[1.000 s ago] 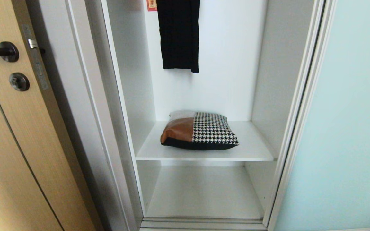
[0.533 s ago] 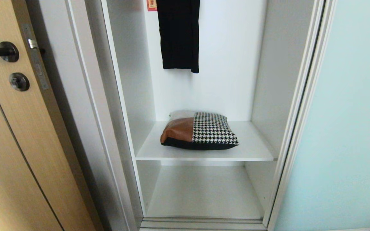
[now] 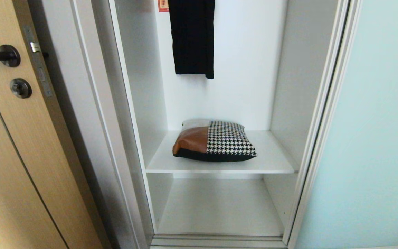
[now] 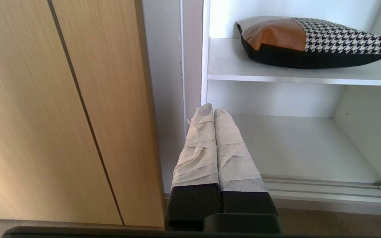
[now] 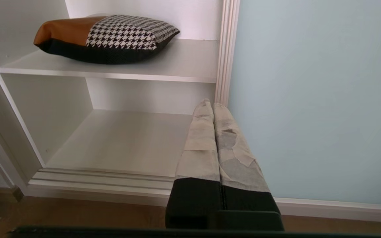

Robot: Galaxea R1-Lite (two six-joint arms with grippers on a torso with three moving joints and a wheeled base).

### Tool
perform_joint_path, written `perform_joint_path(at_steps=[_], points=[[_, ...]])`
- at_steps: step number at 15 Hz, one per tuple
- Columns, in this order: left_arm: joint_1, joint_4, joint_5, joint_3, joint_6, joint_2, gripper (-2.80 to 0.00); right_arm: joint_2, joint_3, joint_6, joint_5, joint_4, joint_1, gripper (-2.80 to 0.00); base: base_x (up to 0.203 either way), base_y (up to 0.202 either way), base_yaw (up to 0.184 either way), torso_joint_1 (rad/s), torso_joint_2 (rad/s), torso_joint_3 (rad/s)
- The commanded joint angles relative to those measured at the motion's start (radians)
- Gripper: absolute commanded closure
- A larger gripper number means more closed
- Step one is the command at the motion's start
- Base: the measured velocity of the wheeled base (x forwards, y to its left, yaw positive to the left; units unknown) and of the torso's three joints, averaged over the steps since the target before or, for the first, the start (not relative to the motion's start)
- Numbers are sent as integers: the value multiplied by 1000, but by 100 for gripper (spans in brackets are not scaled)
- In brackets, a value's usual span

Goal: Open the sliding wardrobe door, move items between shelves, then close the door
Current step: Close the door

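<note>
The door [image 3: 375,138] stands slid to the right, the wardrobe open. The cushion [image 3: 214,141] lies mid-left on the upper shelf [image 3: 275,159], apparently clear of the walls. Left gripper [image 4: 213,110] and right gripper [image 5: 209,105] hang low outside, fingers pressed together, empty.

You are seeing no change across these moments: nothing is moving, shifting or coming into the head view, and the whole scene is sitting exactly as it was a second ago.
</note>
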Motion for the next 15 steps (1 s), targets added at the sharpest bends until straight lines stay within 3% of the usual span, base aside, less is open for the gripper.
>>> perform_joint_path(at_steps=[1,4,9,12,15], points=[[0,0,1,2,0,2,0,2,-8,4,3,19,1,0,0,0,0,0,0,0],[0,0,1,2,0,2,0,2,-47,6,-8,75,2,0,0,0,0,0,0,0],[0,0,1,2,0,2,0,166,-421,54,-22,275,3,0,0,0,0,0,0,0],[0,0,1,2,0,2,0,351,-594,69,-24,303,21,0,0,0,0,0,0,0],[0,0,1,2,0,2,0,537,-739,107,-18,310,109,0,0,0,0,0,0,0]])
